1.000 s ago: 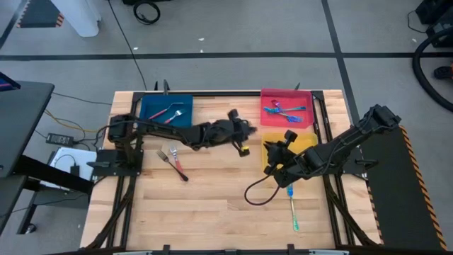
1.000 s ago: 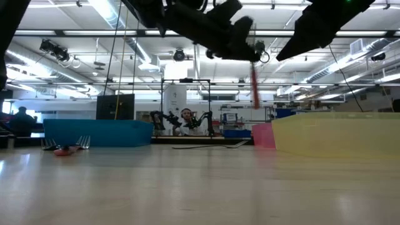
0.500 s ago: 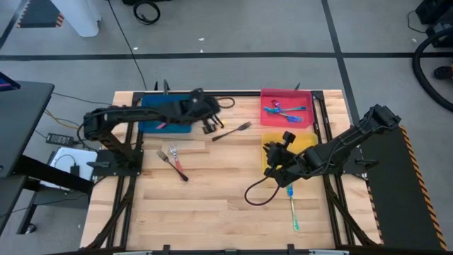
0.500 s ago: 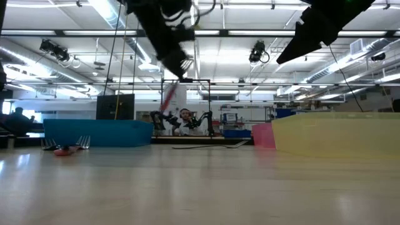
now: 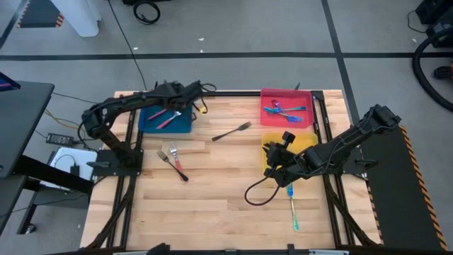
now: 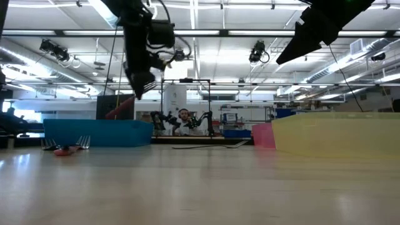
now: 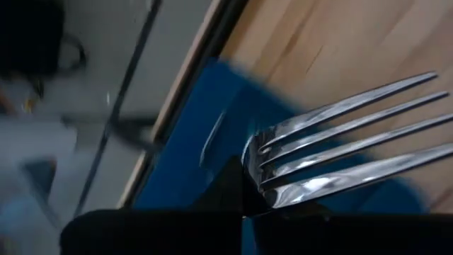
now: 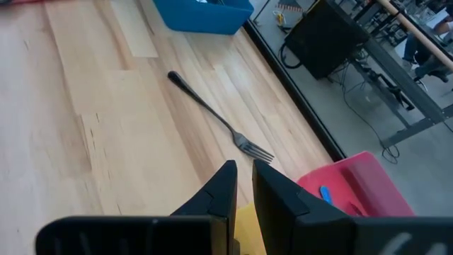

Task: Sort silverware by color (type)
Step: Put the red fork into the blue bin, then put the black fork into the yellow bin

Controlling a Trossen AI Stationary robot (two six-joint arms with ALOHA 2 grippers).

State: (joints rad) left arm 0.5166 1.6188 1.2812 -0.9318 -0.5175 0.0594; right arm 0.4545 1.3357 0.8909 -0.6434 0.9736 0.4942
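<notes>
My left gripper [image 5: 178, 105] hangs over the blue tray [image 5: 148, 126] at the table's far left, shut on a red-handled fork [image 6: 120, 109]. Its silver tines [image 7: 340, 149] fill the left wrist view. More red-handled forks [image 5: 158, 113] lie in that tray. A dark grey fork [image 5: 232, 131] lies flat at the table's middle, and two forks [image 5: 173, 161] lie near the left side. A teal fork [image 5: 291, 207] lies by the right arm. My right gripper [image 8: 243, 185] waits over the yellow tray [image 5: 306, 142], slightly open and holding nothing. My left gripper pinches the red-handled fork between its two fingers at the neck [image 7: 249, 168], just behind the tines. The tines stick out past the fingertips. The red handle [image 6: 120, 109] slants down below the gripper, and the fork is lifted clear above the blue tray.
The red tray [image 5: 306, 93] at the far right holds teal forks [image 5: 280, 110]. A black cable [image 5: 256, 193] loops in the air from the right arm. Bare wood lies between the trays and along the near edge.
My left gripper has swung from the table's middle toward the far left edge, ending over the blue tray and carrying the red-handled fork. The fork hung upright below the gripper; now it slants. The dark grey fork, covered by the arm before, shows on the table.
</notes>
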